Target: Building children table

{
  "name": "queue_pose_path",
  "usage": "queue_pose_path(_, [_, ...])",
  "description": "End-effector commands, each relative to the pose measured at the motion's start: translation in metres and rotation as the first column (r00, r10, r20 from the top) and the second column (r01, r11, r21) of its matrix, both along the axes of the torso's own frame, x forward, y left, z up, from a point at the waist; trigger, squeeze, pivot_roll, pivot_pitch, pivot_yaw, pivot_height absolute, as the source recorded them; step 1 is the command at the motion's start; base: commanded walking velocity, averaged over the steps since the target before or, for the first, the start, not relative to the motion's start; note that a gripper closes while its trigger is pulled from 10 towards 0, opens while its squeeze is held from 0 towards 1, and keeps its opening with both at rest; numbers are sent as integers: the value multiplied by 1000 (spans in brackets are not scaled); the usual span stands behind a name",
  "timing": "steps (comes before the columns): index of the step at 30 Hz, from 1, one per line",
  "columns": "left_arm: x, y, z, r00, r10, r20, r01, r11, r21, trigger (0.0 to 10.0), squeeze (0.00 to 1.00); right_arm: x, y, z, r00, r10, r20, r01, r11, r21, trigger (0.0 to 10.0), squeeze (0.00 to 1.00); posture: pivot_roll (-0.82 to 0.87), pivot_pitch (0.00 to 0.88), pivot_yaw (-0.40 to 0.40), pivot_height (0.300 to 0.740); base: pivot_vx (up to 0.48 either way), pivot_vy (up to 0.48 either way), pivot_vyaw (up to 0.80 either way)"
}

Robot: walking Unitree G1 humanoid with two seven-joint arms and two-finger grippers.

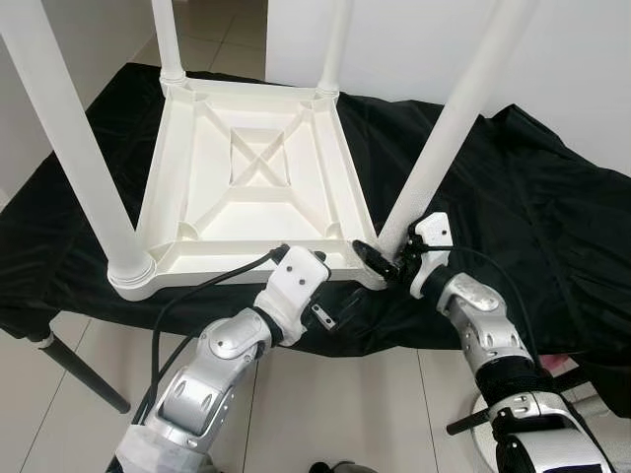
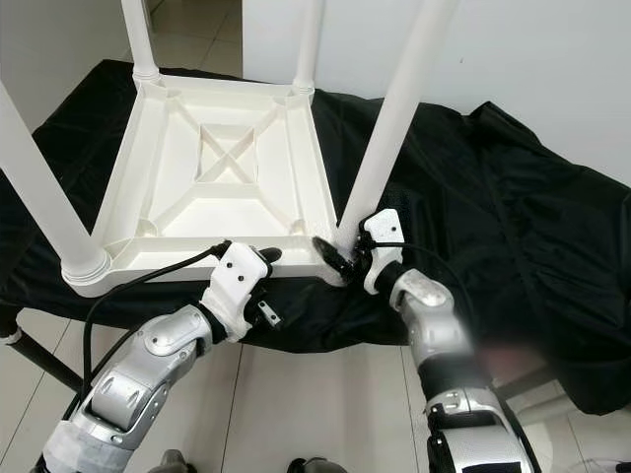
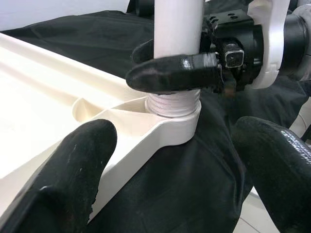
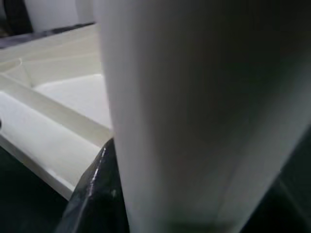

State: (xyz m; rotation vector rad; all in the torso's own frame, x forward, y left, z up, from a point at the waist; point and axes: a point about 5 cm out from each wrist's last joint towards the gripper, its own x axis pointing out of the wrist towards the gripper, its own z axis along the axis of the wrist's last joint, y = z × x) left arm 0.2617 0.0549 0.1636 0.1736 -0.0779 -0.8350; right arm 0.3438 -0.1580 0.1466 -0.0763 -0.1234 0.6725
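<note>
A white plastic children's table (image 1: 246, 168) lies upside down on a black cloth (image 1: 532, 197), with its legs pointing up. My right gripper (image 1: 386, 256) is shut on the near right leg (image 1: 449, 128) just above its threaded base (image 3: 172, 104), which sits in the corner socket (image 3: 170, 128). One of its fingers (image 3: 175, 73) wraps across the leg. In the right wrist view the leg (image 4: 194, 111) sits right against that gripper's finger (image 4: 97, 194). My left gripper (image 1: 317, 271) is open and straddles the table's front rim beside that corner, one finger (image 3: 73, 170) over the underside and the other (image 3: 277, 165) over the cloth.
Three more white legs stand at the near left (image 1: 74, 148), far left (image 1: 166, 39) and far right (image 1: 335, 44) corners. The cloth covers a low stand with a black leg (image 1: 79, 370). Tiled floor (image 1: 345, 404) lies in front; a white wall rises behind.
</note>
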Motion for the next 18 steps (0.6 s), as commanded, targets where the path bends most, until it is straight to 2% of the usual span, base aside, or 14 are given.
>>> queue_pose_path(1, [-4,-6,1,998,-66,-5,66,998,-1,10000,0,-2,-4,-9,999,1,-40,-2,1000,-15,0,0,59,79,-109,740,0,0,0])
queue_pose_path(5, [-3,-6,1,998,-66,-5,66,998,-3,10000,0,-3,-5,-10,999,-16,-46,16,1000,10,0,0,55,81,-108,740,0,0,0])
queue_pose_path(6, [-3,-7,1,998,-67,-5,67,998,-3,10000,0,-3,-5,-10,998,-29,-47,30,999,16,5882,0,53,87,-112,740,0,0,0])
queue_pose_path(7, [-3,-7,1,998,-66,-6,66,998,-4,10000,0,-4,-5,-10,997,-54,-51,55,998,22,10000,0,52,90,-112,740,0,0,0])
queue_pose_path(12, [-3,-6,1,998,-63,-6,63,998,-5,10000,0,-3,-5,-12,992,-103,-73,105,994,26,10000,0,51,95,-114,740,0,0,0])
queue_pose_path(16, [-3,-6,1,998,-56,-8,56,998,-6,10000,0,-8,9,-13,974,-204,-100,212,974,75,10000,0,49,100,-112,740,0,0,0])
queue_pose_path(18, [-3,-5,1,998,-56,-8,55,998,-6,10000,0,-9,11,-13,969,-221,-105,230,970,80,10000,0,48,100,-111,740,0,0,0])
